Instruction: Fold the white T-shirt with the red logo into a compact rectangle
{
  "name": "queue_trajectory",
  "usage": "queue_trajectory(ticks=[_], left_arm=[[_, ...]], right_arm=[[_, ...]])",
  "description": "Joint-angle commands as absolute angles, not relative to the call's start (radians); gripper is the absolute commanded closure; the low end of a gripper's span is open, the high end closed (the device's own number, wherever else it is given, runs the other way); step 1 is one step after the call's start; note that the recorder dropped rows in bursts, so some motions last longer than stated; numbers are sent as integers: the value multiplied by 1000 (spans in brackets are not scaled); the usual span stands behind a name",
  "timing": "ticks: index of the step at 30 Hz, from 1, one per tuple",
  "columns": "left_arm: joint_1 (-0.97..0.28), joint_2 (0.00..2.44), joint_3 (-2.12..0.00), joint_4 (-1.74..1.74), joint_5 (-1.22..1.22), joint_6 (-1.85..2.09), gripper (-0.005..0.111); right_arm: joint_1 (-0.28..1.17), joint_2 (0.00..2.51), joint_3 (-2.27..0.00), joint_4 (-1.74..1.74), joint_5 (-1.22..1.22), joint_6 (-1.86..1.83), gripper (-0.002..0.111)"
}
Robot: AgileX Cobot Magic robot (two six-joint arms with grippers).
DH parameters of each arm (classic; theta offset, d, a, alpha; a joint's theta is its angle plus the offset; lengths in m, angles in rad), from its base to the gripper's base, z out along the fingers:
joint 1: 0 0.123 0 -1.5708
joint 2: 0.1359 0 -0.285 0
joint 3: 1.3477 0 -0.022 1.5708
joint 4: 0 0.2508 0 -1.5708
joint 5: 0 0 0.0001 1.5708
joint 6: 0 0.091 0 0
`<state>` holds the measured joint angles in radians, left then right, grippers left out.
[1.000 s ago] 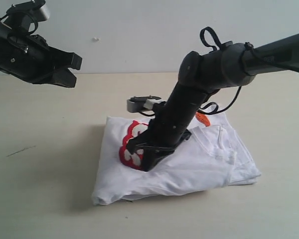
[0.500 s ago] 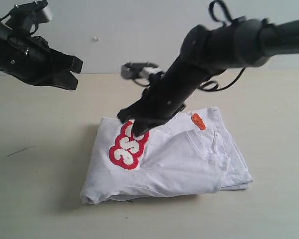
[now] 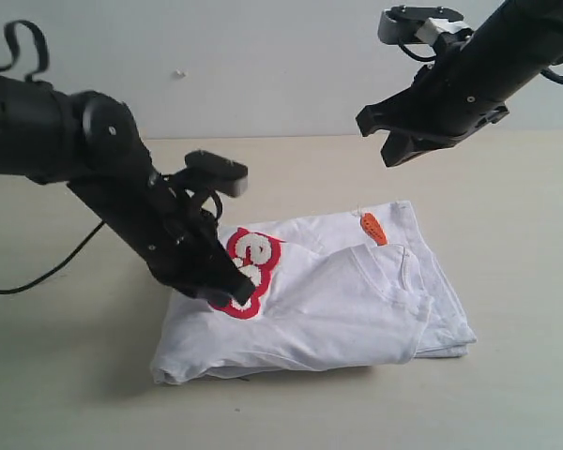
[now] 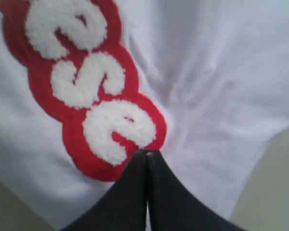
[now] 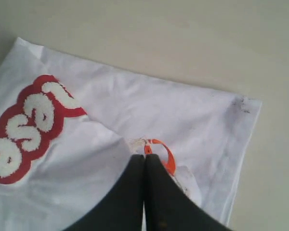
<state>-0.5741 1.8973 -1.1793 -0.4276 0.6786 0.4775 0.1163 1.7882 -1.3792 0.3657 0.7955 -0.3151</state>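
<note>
as the shirt lies: the white t-shirt is bundled in layers about the middle of the table, well clear of the far edge. its long axis is set roughly parallel to that edge.
logo: the red logo is carried on the top layer at the bundle's left end. only its last letters are shown, and the strip runs from the near edge toward the far edge.
tag: the orange tag is seen on the bundle's far side, toward the right.
left gripper: the left gripper is pressed fully together, with its tip coming down above the cloth at the near end of the logo. no fabric is seen pinched between its fingers.
right gripper: the right gripper is likewise closed and nothing is held in it. it is raised high over the bundle's far right corner, well apart from the cloth.
nearer arm: the left, since it is held lower over the cloth. the rest of the bundle stretches from its tip toward the table's right edge.
stage: judged close to done. the layers at the right end are stacked unevenly, so some tidying may yet be wanted.
</note>
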Motion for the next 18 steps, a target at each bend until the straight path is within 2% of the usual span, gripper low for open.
queue_trajectory(ticks=[1, 9, 15, 18], left_arm=[[-574, 1984, -1176, -273, 673, 356, 107], [-529, 2040, -1176, -51, 750, 214, 107], [-446, 2023, -1176, -77, 806, 201, 107], [-440, 1995, -1176, -121, 806, 211, 107]], right_arm=[[115, 1778, -1371, 366, 794, -314, 108], [115, 1778, -1371, 366, 795, -319, 108], [115, 1778, -1371, 374, 812, -319, 108], [115, 1799, -1369, 416, 832, -356, 101]])
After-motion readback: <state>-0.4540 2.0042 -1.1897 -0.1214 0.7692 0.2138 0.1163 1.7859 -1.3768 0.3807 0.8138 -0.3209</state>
